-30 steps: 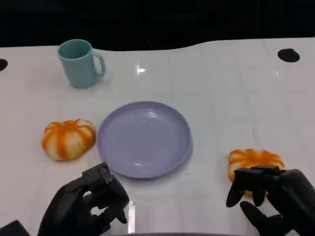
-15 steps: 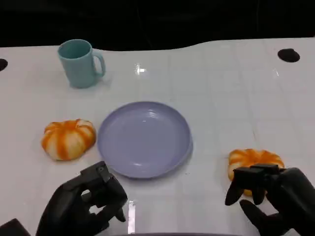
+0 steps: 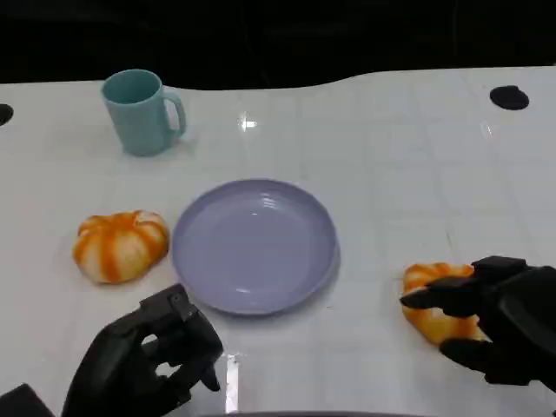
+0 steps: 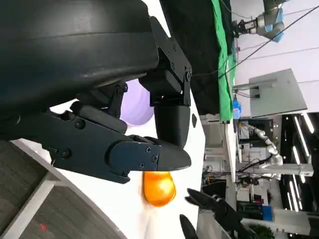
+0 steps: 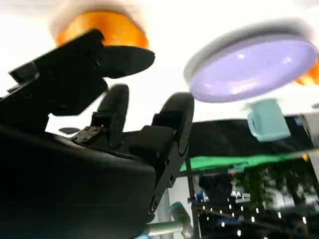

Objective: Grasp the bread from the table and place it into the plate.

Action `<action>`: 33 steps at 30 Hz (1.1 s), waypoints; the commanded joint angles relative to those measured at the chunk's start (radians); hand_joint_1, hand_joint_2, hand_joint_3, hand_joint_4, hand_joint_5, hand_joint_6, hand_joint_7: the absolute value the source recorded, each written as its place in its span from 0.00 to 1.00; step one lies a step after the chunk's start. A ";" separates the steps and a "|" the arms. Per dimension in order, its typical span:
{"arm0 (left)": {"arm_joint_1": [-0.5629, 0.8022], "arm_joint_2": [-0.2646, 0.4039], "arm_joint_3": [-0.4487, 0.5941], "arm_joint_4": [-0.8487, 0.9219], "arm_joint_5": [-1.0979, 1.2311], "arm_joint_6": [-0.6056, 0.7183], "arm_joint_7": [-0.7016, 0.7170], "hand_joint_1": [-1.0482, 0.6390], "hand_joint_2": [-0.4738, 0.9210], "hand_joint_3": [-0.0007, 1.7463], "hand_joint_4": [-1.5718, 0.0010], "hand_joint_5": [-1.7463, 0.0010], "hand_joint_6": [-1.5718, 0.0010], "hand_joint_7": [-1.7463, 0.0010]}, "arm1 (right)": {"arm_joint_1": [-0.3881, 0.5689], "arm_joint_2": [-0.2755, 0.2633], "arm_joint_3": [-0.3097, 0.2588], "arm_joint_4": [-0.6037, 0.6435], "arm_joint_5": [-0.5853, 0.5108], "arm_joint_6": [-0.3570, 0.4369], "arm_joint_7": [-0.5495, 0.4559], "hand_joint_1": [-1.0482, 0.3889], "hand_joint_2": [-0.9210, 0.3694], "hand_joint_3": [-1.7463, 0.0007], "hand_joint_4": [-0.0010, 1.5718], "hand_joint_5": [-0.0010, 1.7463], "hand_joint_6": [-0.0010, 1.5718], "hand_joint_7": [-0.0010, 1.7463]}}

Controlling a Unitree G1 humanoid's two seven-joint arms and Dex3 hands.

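Orange bread [image 3: 434,300] lies on the bench [image 3: 391,174] beneath the right hand's [image 3: 495,326] spread fingers [image 3: 434,297], not gripped; left hand [image 3: 148,360] curled, holding nothing.

The left hand [image 3: 152,360] is matte black, with blocky finger segments and a rounded shell behind them. Small screws sit on its finger plates in the left wrist view. The right hand [image 3: 495,321] is black too, with smooth rounded fingers [image 5: 174,119].
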 commanded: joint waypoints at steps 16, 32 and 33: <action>0.006 0.008 0.007 -0.024 -0.005 0.034 0.008 0.29 1.00 0.17 0.58 0.00 0.61 0.14 | -0.019 -0.019 0.065 -0.164 -0.231 0.279 0.243 0.24 0.06 1.00 0.12 0.12 0.18 0.00; 0.011 0.004 0.010 -0.042 -0.009 0.045 0.005 0.29 1.00 0.17 0.58 0.00 0.61 0.14 | -0.189 -0.017 0.186 0.156 -0.266 0.335 0.213 0.26 0.04 0.99 0.15 0.13 0.17 0.00; 0.011 0.004 0.011 -0.041 -0.010 0.045 0.004 0.30 1.00 0.16 0.58 0.00 0.61 0.14 | -0.199 -0.016 0.194 0.182 -0.266 0.337 0.203 0.26 0.04 0.99 0.15 0.13 0.17 0.00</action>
